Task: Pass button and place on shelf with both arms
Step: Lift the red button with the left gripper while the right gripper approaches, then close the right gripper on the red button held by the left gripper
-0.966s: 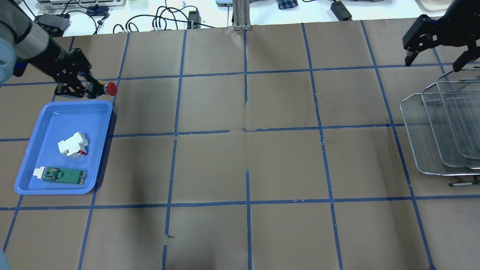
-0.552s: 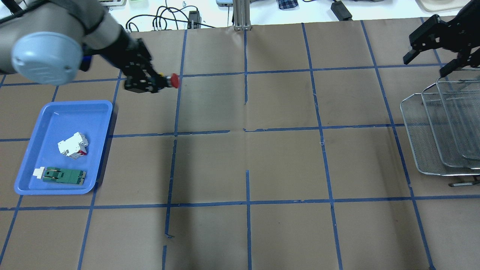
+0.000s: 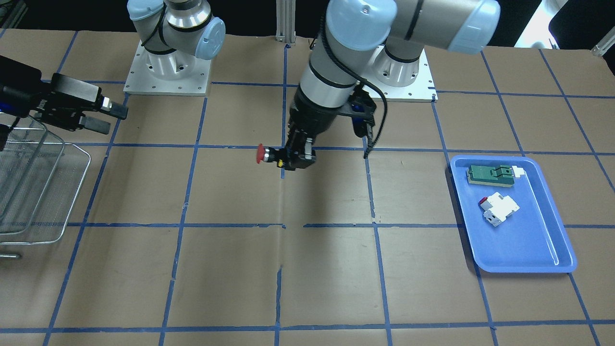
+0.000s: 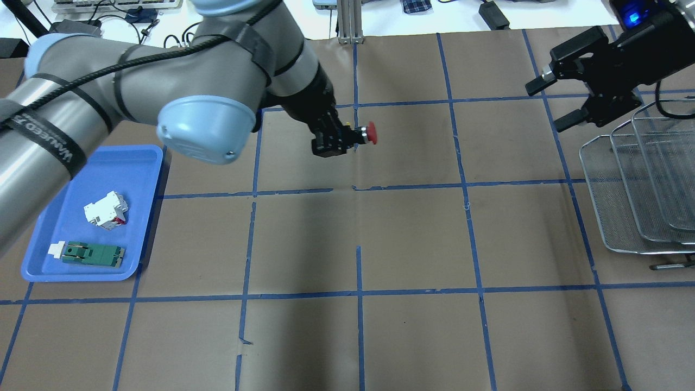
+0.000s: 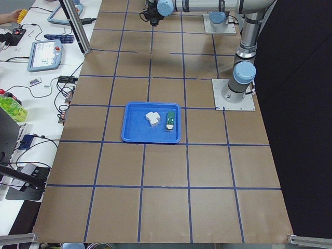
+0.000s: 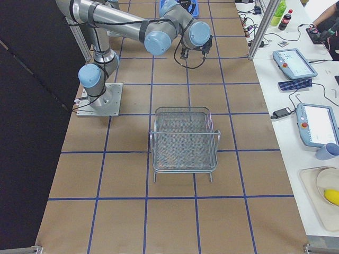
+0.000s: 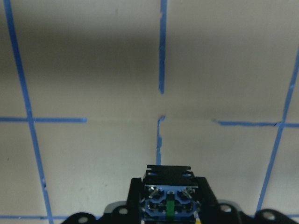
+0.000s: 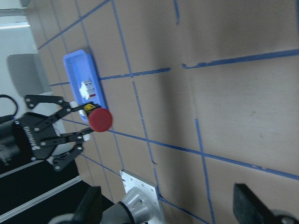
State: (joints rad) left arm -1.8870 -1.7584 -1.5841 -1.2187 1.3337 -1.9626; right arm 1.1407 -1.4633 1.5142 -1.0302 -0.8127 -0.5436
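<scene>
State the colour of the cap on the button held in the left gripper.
Red. The button shows best in the right wrist-mounted view.

The table (image 4: pixel 412 239) was covered edge to edge with brown paper (image 4: pixel 304 336), on which a grid of squares was marked out in blue tape (image 4: pixel 359 293). The tape was seen to be broken or torn in a few spots near the middle. At the left, a blue tray (image 4: pixel 108 168) was laid flat on the paper, its long sides running near to far. At the right edge, a wire-mesh shelf (image 4: pixel 608 190) was stood on the paper, well apart from the tray. On the robot's side, two square metal plates (image 3: pixel 192 84) (image 3: pixel 423 91) were bolted down side by side. An aluminium post (image 4: pixel 350 21) was fixed at the far edge, at mid-width.
</scene>
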